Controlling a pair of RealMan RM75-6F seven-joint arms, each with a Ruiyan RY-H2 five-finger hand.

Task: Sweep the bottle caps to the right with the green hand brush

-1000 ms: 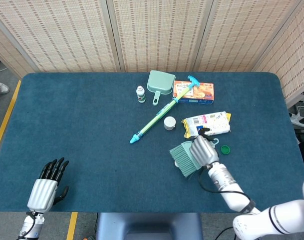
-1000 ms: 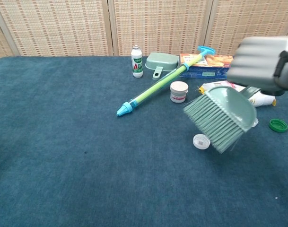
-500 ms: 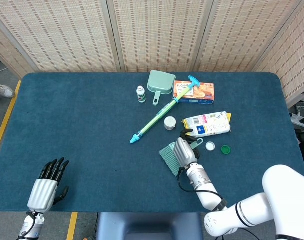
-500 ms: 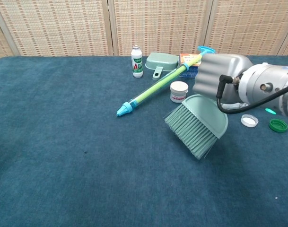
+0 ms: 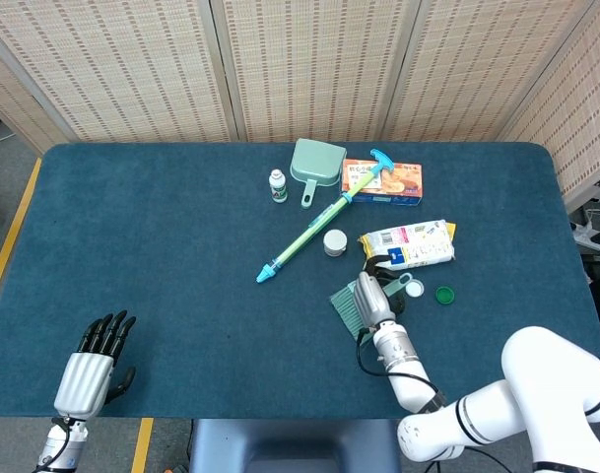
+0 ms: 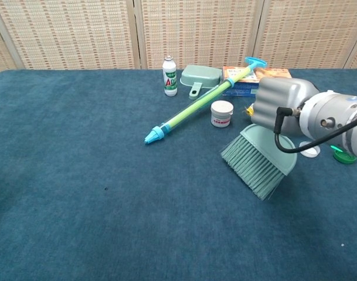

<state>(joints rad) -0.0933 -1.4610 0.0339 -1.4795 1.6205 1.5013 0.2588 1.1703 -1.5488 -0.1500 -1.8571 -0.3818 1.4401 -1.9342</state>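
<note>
My right hand (image 5: 371,303) (image 6: 284,108) grips the green hand brush (image 6: 259,161) (image 5: 347,307), bristles angled down toward the blue table (image 6: 96,205). A white bottle cap (image 5: 415,289) (image 6: 310,152) lies just right of the brush head, partly hidden behind the arm in the chest view. The green bottle cap (image 5: 444,294) (image 6: 343,155) lies further right. My left hand (image 5: 91,365) rests near the table's front left corner, fingers straight and holding nothing; the chest view does not show it.
Behind the brush stand a small white jar (image 6: 222,113), a long green-blue pole tool (image 6: 196,110), a green dustpan (image 6: 200,76), a small white bottle (image 6: 170,76), an orange box (image 5: 383,181) and a snack packet (image 5: 408,244).
The right hand swung the brush left, then back right. A second white cap, earlier in front of the bristles, is now hidden by the brush.
</note>
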